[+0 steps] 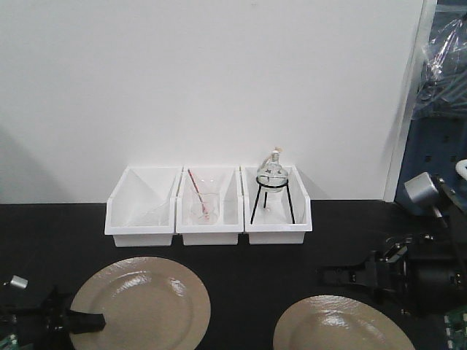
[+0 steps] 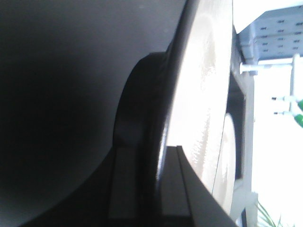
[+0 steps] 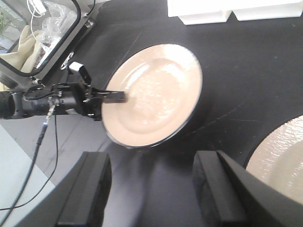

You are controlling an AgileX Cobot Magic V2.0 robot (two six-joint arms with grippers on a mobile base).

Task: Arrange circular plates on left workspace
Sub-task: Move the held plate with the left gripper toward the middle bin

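Left gripper pinches the plate rim, plate stretching straight ahead of it; right gripper's spread, empty, farther off.

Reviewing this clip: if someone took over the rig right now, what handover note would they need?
Left gripper: fingers closed on the rim of the left plate, on the left side of the black countertop; I cannot tell whether it is lifted.
Right gripper: open, empty, near the right plate but not touching it; that plate lies on the right side.
Done: nothing clearly finished.
Left: set down the held plate, then probably bring the right plate over beside it.
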